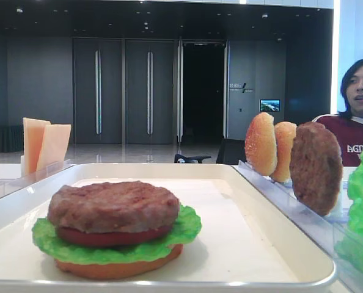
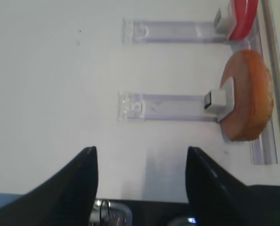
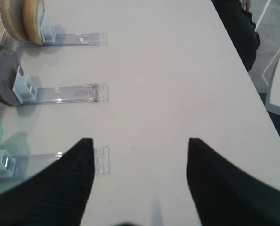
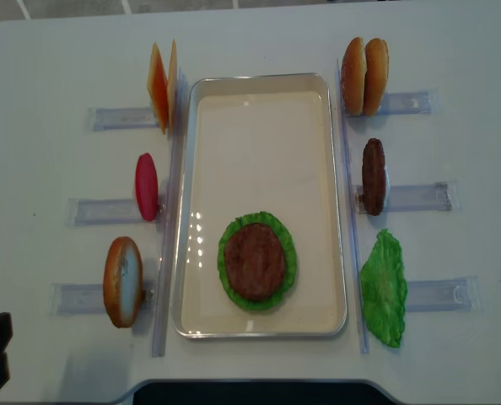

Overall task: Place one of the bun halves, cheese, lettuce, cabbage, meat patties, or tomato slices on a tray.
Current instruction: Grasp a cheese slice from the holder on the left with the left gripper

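hovering off tray [image 4: 189, 211], left gripper [image 2: 140, 162] and right gripper [image 3: 139, 155] both gaped, empty; cheese [image 4: 161, 84] stood racked at table's far-left, easy side pinch.

Glossy white tray [image 4: 335, 211], grainy patty [image 4: 255, 261], clear plastic racks [image 4: 415, 198]

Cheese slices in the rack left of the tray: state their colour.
Pale yellow-orange, one cheese slice lighter than the other; the high exterior view shows it best.

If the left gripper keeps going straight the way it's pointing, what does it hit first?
Probably the near end of the clear rack holding a bun half, ahead of the open left gripper. Only bare table comes before it, though depth is unclear.
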Tool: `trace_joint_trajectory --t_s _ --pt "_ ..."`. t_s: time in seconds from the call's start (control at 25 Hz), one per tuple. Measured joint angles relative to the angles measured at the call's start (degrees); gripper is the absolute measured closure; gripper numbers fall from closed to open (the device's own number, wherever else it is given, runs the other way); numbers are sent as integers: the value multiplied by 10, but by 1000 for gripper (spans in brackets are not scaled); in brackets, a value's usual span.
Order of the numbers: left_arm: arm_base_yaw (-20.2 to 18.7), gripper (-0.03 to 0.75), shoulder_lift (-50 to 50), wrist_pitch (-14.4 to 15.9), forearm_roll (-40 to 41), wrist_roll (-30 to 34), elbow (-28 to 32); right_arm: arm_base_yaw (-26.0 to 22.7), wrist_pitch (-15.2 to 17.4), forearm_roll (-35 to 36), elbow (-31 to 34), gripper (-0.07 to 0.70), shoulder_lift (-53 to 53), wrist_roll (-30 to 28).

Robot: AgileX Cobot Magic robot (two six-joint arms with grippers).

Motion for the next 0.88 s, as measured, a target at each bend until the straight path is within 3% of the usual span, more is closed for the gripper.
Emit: trace_joint_trajectory --t_s 0.16,0.32,0.88 --pt "0 264 127 -12 -6 -16 -11 0 0 0 0 192 0 0" --pt "0 264 252 -32 -6 -19 -58 0 0 0 0 192 0 0" --pt "0 264 626 -46 -7 -22 -299 0 0 0 0 192 0 0"
